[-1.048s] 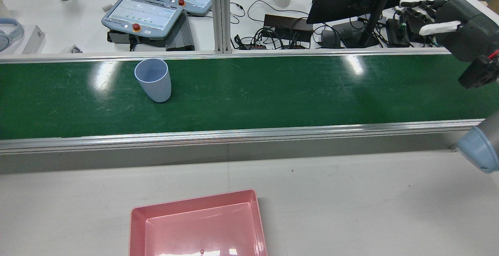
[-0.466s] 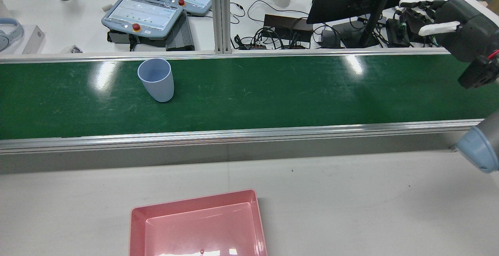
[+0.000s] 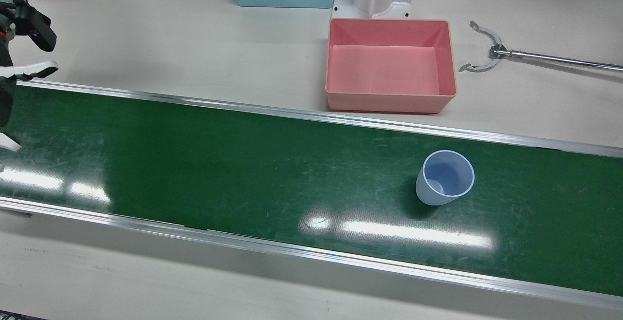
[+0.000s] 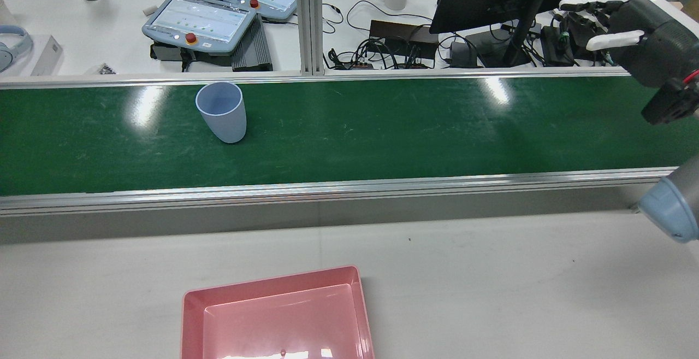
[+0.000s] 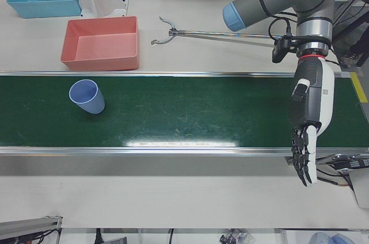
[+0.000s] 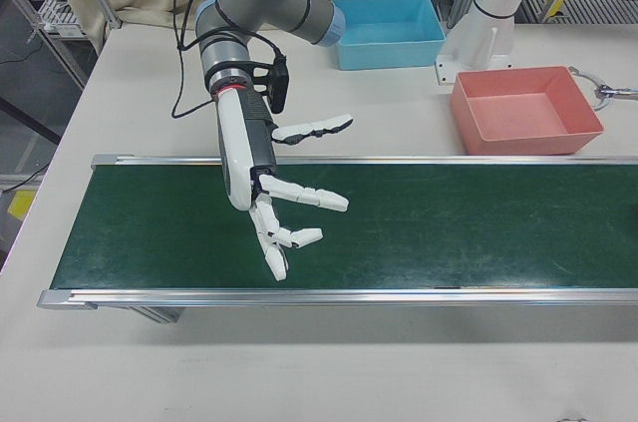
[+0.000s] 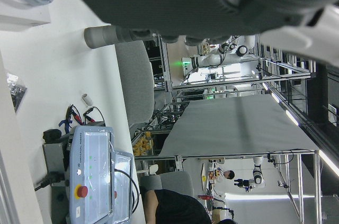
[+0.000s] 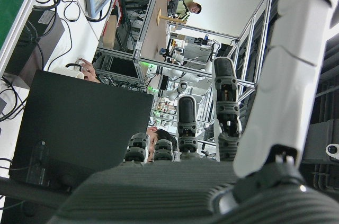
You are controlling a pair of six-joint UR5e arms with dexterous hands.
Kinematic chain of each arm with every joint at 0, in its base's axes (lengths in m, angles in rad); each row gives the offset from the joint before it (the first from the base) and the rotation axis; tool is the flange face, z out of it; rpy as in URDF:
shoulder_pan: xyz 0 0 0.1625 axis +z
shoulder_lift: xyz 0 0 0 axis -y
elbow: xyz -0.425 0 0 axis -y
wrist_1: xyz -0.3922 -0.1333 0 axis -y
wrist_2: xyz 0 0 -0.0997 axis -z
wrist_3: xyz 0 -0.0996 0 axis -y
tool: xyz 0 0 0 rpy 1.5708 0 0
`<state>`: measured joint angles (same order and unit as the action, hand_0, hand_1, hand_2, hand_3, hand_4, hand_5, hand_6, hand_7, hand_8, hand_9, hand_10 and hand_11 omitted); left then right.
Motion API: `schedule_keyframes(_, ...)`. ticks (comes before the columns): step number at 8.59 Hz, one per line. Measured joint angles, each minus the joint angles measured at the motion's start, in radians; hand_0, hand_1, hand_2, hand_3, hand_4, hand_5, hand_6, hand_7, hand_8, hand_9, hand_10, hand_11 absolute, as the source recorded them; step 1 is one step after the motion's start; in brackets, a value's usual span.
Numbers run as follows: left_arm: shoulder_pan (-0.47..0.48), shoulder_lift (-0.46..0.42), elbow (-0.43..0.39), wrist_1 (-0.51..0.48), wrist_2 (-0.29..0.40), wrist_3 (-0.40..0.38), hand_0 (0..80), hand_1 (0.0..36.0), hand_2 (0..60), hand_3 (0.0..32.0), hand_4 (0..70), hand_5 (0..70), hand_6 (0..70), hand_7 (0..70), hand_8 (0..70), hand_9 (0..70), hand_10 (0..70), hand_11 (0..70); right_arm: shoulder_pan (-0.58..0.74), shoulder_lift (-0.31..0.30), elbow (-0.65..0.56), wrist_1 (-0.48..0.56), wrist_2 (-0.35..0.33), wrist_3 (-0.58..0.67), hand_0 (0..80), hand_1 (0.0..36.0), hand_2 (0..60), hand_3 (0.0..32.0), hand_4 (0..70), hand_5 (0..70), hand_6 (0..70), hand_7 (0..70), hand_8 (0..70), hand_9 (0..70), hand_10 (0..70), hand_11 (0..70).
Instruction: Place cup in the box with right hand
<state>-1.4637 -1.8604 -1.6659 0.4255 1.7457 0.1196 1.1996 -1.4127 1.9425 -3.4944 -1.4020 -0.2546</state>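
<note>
The cup [image 3: 445,178] stands upright on the green belt [image 3: 219,164], mouth up, so a hand can take it by the side. It is well apart from the right hand [image 6: 284,205], which hangs over the other end of the belt with fingers spread, holding nothing. The pink box [image 3: 391,64] waits empty on the desk [image 3: 170,42] just beside the belt, near the cup. The left hand [image 5: 307,137] hangs released, fingers pointing nearly level, away from the work.

Matt plastic cup [image 3: 445,178], glossy belt [image 3: 243,164]
</note>
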Motion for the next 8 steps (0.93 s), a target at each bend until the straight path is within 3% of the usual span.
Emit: schedule_keyframes(8, 0.000, 0.000, 0.000, 0.000, 0.000, -0.001, 0.0, 0.0, 0.0, 0.0, 0.0, 0.0, 0.0, 0.0, 0.0, 0.0, 0.0, 0.0, 0.000, 0.000, 0.004, 0.000, 0.000, 0.000, 56.6, 13.0, 0.0, 0.0, 35.4, 5.4, 10.3, 46.1, 1.2, 9.6, 6.9, 11.8)
